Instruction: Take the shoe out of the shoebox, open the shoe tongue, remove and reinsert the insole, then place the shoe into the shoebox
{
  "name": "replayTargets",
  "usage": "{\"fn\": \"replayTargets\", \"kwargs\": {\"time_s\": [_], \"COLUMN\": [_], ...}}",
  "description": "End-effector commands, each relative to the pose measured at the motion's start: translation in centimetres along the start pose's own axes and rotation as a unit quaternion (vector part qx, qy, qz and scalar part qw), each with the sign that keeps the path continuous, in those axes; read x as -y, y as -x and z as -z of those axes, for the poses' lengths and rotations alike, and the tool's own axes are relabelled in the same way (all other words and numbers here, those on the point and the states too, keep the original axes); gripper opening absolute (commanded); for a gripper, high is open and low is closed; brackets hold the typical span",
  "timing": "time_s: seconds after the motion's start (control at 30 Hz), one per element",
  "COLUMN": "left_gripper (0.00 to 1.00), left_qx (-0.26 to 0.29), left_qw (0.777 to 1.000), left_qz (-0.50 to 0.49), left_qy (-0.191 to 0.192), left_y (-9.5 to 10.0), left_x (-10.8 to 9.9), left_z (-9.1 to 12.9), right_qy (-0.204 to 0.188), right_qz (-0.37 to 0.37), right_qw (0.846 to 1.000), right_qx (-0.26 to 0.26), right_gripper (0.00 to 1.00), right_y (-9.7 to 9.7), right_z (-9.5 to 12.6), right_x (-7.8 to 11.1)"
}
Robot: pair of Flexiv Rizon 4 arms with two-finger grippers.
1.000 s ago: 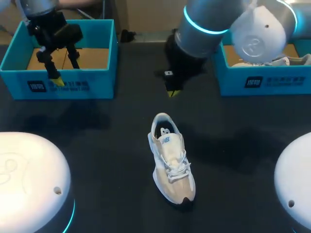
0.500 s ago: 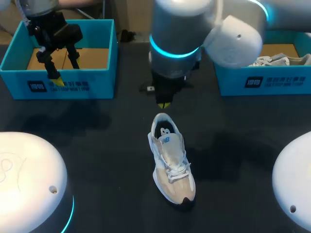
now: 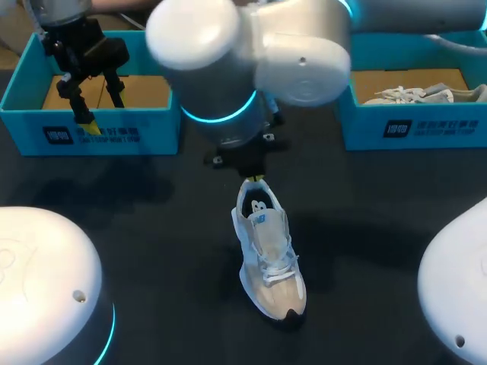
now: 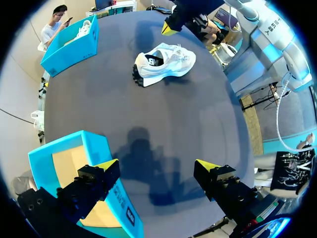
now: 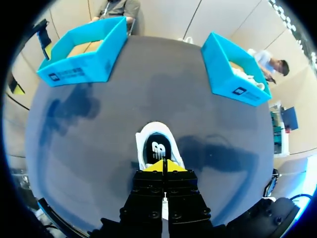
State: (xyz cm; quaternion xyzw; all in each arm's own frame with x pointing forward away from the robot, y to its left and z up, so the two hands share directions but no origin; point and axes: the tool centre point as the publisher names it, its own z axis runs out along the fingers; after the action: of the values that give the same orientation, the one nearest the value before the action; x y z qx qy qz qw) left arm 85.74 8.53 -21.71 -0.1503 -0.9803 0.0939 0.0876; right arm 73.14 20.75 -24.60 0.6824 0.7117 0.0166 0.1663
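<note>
Tongue-opening seems next: your right gripper (image 5: 163,166), fingers pressed together and empty, hangs just above the heel of the white-and-beige mesh sneaker (image 3: 268,251), which lies unboxed on the dark table (image 3: 152,198). Part the fingers before reaching in. Your left gripper (image 4: 156,166) gapes empty, well apart from the sneaker.

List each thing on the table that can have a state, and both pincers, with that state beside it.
shoe: out of the boxes, upright on its sole, laced.
left shoebox: open, no lid, no shoe seen inside.
right shoebox: open, no lid, holding a second shoe.
left pincer: open, holding nothing, by the left shoebox.
right pincer: shut, holding nothing, at the shoe's heel.
</note>
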Motion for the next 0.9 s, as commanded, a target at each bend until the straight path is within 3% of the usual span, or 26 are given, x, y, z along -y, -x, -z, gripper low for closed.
{"fn": "replayTargets", "kwargs": {"time_s": [0.03,0.9], "left_gripper": [1.0,1.0], "left_qx": [0.001,0.001], "left_qw": [1.0,1.0], "left_qz": [0.0,0.0], "left_qy": [0.001,0.001], "left_y": [-0.1,-0.1], "left_x": [0.0,0.0], "left_z": [0.0,0.0], "right_qy": [0.013,-0.009], "right_qz": [0.004,-0.035], "right_qw": [0.996,0.99], "right_qx": [0.086,0.14], "right_gripper": [0.0,0.0], "right_y": [-0.9,-1.7], "right_z": [-0.5,-7.6], "right_x": [0.4,3.2]}}
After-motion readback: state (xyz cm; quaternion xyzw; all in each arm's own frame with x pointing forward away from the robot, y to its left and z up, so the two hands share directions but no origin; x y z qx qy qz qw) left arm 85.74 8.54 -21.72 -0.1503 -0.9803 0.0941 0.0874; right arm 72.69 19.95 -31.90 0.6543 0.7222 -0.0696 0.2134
